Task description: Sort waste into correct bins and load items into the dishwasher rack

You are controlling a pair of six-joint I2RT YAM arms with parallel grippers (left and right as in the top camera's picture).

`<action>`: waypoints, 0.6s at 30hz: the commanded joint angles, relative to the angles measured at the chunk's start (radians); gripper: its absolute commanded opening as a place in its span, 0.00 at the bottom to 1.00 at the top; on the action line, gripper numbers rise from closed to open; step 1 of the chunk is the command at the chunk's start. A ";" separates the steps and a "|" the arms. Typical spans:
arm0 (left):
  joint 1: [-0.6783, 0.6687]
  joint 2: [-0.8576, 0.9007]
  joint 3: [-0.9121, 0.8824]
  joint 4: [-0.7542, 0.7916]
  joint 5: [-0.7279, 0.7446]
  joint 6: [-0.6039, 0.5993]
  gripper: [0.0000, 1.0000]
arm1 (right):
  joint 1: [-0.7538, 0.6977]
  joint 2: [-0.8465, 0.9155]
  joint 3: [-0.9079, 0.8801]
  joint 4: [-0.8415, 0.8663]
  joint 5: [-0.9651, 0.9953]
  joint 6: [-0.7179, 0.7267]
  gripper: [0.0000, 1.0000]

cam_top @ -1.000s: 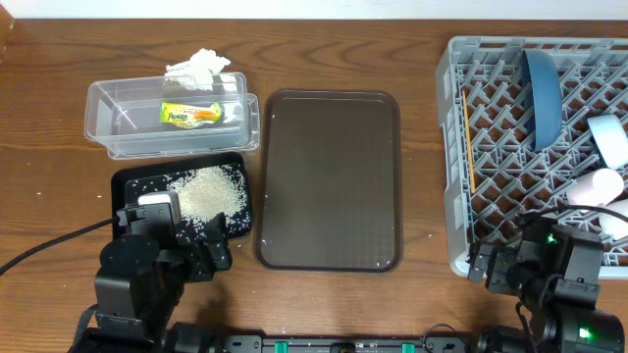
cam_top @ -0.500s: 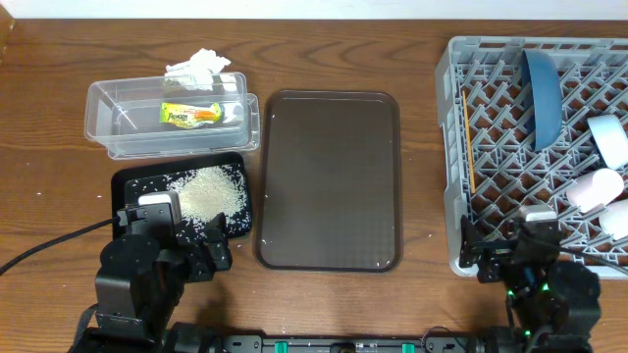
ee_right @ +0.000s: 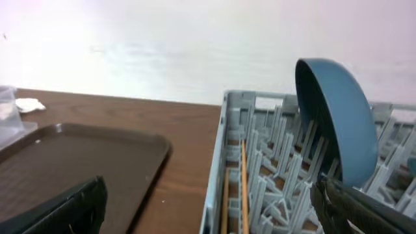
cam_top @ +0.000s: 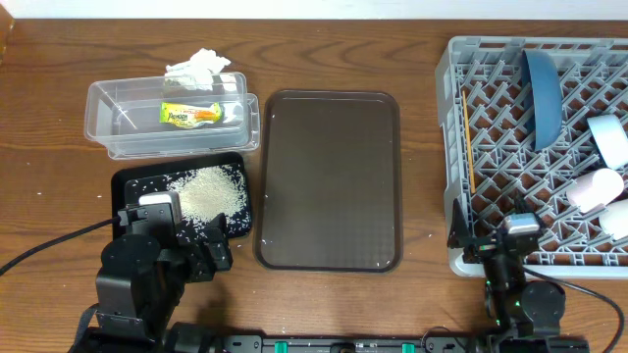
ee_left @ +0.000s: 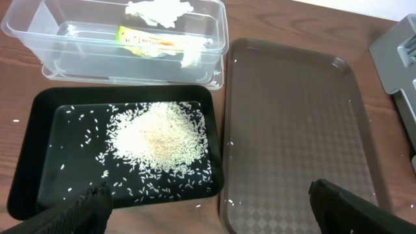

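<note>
The clear tub [cam_top: 118,118] holds the snack wrapper [cam_top: 191,114], and the crumpled tissue [cam_top: 201,67] lies at its far edge. Rice [cam_top: 211,191] is heaped in the black tray [cam_top: 132,186]. The grey rack [cam_top: 451,147] holds the blue plate [cam_top: 542,93] on edge, chopsticks [cam_top: 467,137] along its left wall, the bowl [cam_top: 610,137], the pink cup [cam_top: 601,186] and the white cup [cam_top: 618,218]. My left gripper [ee_left: 211,218] hangs open and empty over the black tray's near edge. My right gripper [ee_right: 214,218] is open and empty at the rack's front left corner.
A large brown serving tray [cam_top: 329,181] lies between the bins and the rack. Stray rice grains dot the wood [cam_top: 39,191] around the black tray. A black cable [cam_top: 49,245] runs along the table at the left front.
My right arm has moved away from the table's front edge, its gripper shifting left to the rack's front left corner. The left arm has not moved.
</note>
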 commanded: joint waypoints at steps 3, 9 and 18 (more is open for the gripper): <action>0.005 -0.002 -0.004 0.001 -0.016 0.013 0.99 | 0.008 -0.009 -0.015 -0.027 0.009 -0.098 0.99; 0.005 -0.002 -0.004 0.001 -0.016 0.013 1.00 | 0.008 -0.009 -0.014 -0.045 0.010 -0.097 0.99; 0.005 -0.002 -0.004 0.001 -0.016 0.013 0.99 | 0.008 -0.009 -0.014 -0.045 0.010 -0.097 0.99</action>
